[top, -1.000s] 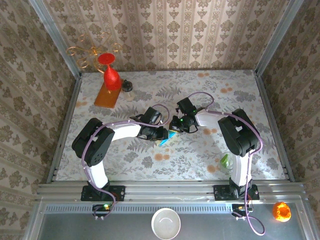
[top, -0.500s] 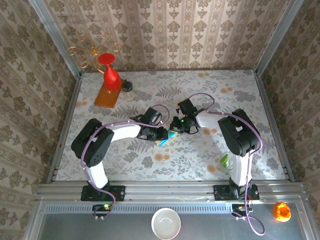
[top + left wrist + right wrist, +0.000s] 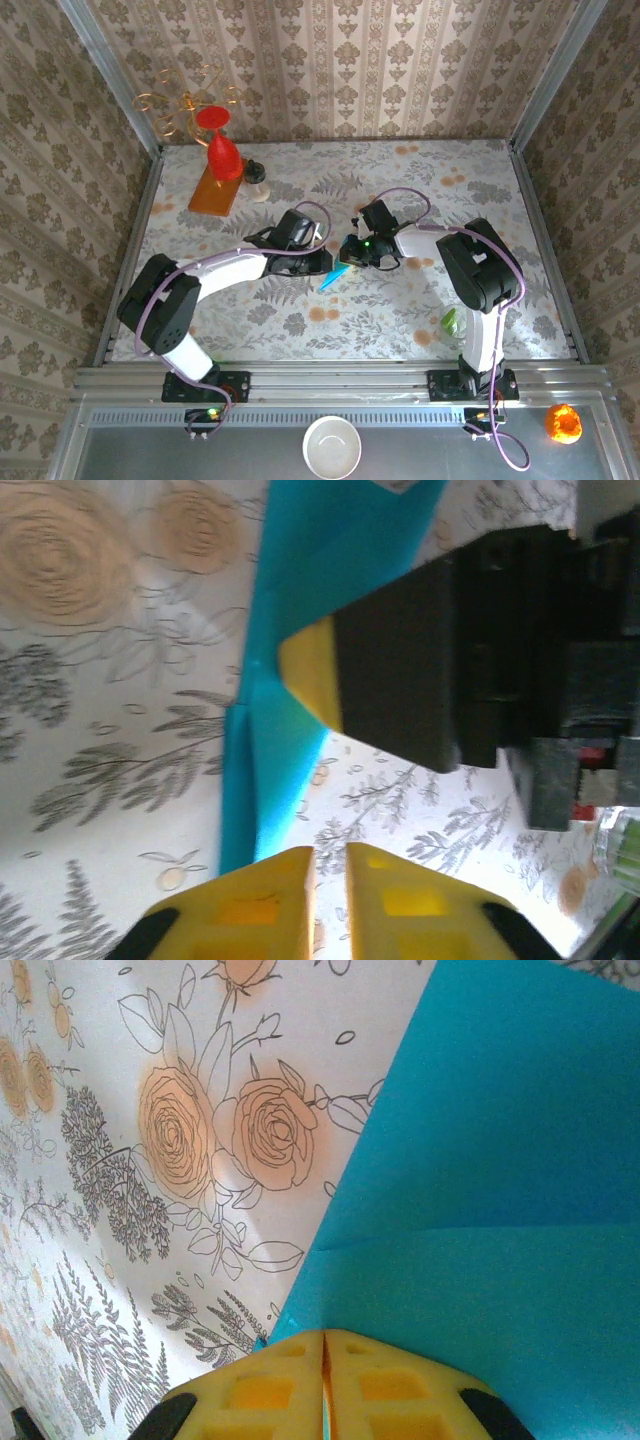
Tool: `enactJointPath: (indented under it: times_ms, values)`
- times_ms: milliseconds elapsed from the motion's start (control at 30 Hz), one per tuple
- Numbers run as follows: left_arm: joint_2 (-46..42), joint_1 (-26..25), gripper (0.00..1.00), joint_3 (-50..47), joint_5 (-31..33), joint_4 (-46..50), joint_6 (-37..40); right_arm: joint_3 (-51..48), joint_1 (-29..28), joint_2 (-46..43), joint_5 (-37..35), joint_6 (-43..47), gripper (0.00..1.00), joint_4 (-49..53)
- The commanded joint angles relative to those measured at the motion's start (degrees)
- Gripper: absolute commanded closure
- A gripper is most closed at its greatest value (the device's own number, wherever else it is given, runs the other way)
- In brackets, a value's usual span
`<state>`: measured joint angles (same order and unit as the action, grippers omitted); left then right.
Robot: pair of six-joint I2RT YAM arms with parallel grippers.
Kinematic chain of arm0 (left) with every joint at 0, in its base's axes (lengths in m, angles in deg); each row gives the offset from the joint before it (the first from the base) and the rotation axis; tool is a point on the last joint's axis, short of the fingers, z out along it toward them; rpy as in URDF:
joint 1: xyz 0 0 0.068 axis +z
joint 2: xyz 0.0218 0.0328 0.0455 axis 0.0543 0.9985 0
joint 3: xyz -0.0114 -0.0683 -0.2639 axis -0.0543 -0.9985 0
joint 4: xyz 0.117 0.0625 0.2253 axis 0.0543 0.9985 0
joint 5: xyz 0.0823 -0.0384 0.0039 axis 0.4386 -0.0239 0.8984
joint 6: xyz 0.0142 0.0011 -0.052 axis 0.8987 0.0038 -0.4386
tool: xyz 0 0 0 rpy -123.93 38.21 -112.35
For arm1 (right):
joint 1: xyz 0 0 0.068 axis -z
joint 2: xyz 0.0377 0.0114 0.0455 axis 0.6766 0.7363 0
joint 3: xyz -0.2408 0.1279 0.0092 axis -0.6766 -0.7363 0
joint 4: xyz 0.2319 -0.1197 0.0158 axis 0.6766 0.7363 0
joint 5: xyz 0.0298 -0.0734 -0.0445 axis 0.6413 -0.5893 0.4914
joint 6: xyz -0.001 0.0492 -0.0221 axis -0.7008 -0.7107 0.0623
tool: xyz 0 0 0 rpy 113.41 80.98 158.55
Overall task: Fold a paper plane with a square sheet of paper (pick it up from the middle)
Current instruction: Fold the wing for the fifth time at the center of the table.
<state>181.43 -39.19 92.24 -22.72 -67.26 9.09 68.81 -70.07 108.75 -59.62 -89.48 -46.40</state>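
Versus a second ago, the left arm (image 3: 215, 268) has swung its elbow out toward the worktop's left edge and near side, so it lies more stretched out now. The left gripper (image 3: 329, 860) has narrowed too. Its yellow pads sit nearly together with just a thin slit between them, and nothing is in the slit. The teal paper (image 3: 332, 276) runs down right beside one pad, though I can't tell if they touch.

More of that paper shows than before. It's a narrow pointed strip about mid-worktop, with its tip aimed near-left and a crease across it. The right gripper (image 3: 325, 1345) has stayed about where it was. Its pads are squeezed tight together with their tips against the paper, and I can't tell whether any paper is actually pinched.

Counting left to right:
- one gold wire ornament (image 3: 186, 101) up by the far left corner
- one red cone vase (image 3: 223, 152) standing on one orange board (image 3: 212, 192)
- one small jar (image 3: 258, 183) just right of the board
- two arms, with the one paper between their grippers
- one small green thing (image 3: 450, 322) by the right arm (image 3: 470, 262), toward the near edge
- one white bowl (image 3: 332, 447) and one orange lump (image 3: 562, 423), both on the front ledge off the worktop

The worktop (image 3: 400, 305) has a pale floral cover with grey ferns and peach roses. Beige damask wallpaper (image 3: 350, 60) closes it in on three sides, with metal rails (image 3: 340, 378) along the edges.
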Motion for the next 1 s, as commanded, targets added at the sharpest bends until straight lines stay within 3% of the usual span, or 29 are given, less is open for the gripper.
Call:
enactJointPath:
  times_ms: [0,300,967]
  values:
    - [3.4,-1.7,0.88,3.2,-1.6,0.2,1.2,-1.4,0.1,1.8,0.2,1.8,0.89,2.6]
    - [9.3,-1.7,0.98,5.1,-3.8,-0.2,0.1,-1.2,0.5,2.0,1.1,1.8,0.90,2.7]
    - [12.9,-0.1,0.98,3.0,-5.1,-2.3,-0.6,-0.4,0.7,3.4,1.6,1.7,0.90,3.8]
